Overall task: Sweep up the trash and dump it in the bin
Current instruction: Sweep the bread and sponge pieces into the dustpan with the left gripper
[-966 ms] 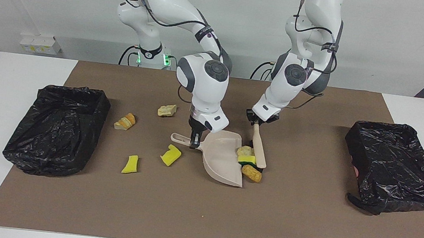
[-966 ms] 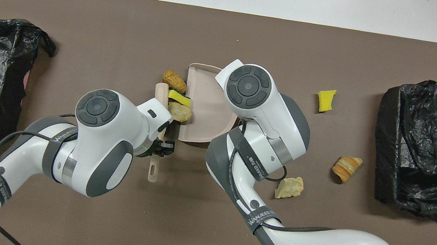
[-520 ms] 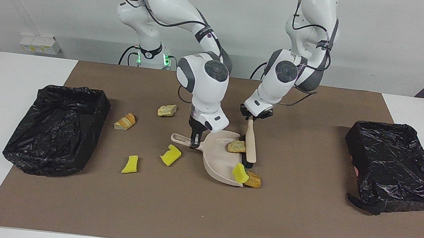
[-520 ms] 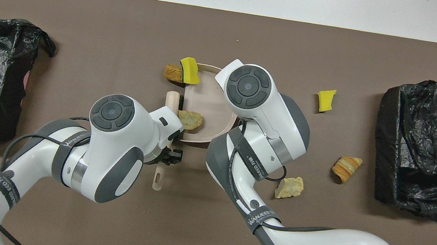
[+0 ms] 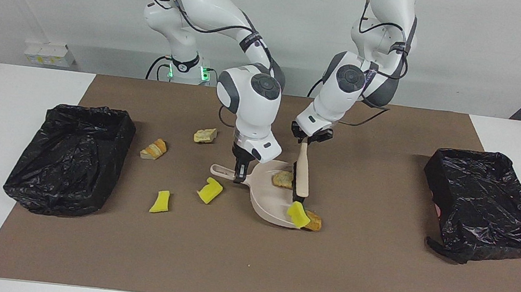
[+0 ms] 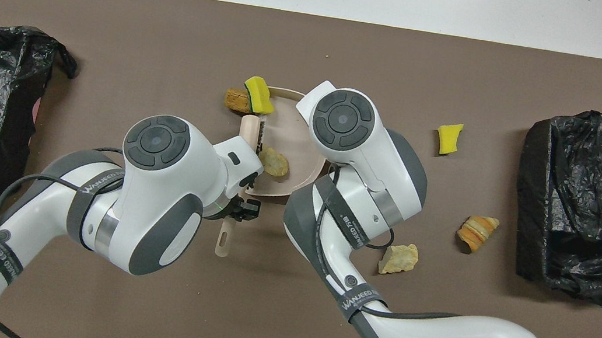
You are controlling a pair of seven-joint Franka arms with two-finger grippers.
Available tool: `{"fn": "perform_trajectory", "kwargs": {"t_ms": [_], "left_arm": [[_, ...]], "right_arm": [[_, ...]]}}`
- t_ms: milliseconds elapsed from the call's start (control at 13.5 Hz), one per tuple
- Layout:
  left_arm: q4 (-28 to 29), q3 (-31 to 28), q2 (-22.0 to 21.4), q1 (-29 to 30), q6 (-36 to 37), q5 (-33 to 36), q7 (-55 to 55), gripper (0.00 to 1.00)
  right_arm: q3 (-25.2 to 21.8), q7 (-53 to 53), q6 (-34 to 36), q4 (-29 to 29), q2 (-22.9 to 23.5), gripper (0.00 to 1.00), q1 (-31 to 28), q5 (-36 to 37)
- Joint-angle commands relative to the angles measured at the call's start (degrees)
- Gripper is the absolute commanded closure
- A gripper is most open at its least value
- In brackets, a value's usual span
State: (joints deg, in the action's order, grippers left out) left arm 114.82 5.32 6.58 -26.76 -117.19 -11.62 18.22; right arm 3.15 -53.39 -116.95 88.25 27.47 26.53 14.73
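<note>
Brush (image 5: pixel 303 172), clamped in your left gripper (image 5: pixel 309 138): now across the dustpan (image 5: pixel 268 204) mouth, one tan scrap (image 5: pixel 282 179) pushed inside. Dustpan handle pinched by your right gripper (image 5: pixel 238 176). Yellow scrap (image 5: pixel 298 215) and orange scrap (image 5: pixel 313 220) at the brush tip, on the lip: one more stroke.

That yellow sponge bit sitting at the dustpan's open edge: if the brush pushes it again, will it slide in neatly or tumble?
The yellow sponge bit stands tilted on the dustpan lip, so it probably tumbles rather than slides. It looks like light foam, so the brush may flick it. It leans on the orange chunk, which could shift too.

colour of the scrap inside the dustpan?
Tan with a greenish-yellow tinge: scrap in the dustpan. Clearest in the overhead view.
</note>
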Motion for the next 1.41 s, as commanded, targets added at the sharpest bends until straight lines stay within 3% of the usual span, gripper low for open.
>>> {"fn": "perform_trajectory", "kwargs": {"t_ms": [0,223,371,520,817,1189,1337], "left_arm": [[-2.5,-1.1,-0.2,1.2,2.9,4.1,-3.7,1.0],[-4.7,-1.0,1.5,6.0,1.2,11.6,-5.4,1.0],[-8.5,-1.0,5.1,10.1,-1.9,12.5,-10.1,1.0],[-10.8,-1.0,9.7,10.7,-5.0,13.2,-10.5,1.0],[-13.7,-0.8,13.7,11.2,-7.3,15.0,-11.0,1.0],[-10.4,-0.1,11.5,6.3,-1.5,14.2,-12.5,1.0],[-10.3,0.8,9.8,5.7,2.7,9.1,-11.8,1.0]], "right_arm": [[0.5,-0.7,-0.7,-0.5,0.7,1.0,-1.2,-1.8],[0.5,-1.8,0.1,0.1,0.6,1.0,-1.7,-4.7],[0.5,-2.3,0.0,0.3,0.6,1.0,-2.1,-5.2],[0.5,-2.3,-0.5,0.3,0.6,1.0,-2.1,-5.2],[0.5,-2.2,-0.8,0.4,0.6,1.0,-2.0,-5.2],[0.5,-2.3,-1.0,0.4,0.6,1.0,-2.1,-5.2],[0.5,-2.5,-1.0,0.4,0.6,1.0,-2.4,-5.2]]}}
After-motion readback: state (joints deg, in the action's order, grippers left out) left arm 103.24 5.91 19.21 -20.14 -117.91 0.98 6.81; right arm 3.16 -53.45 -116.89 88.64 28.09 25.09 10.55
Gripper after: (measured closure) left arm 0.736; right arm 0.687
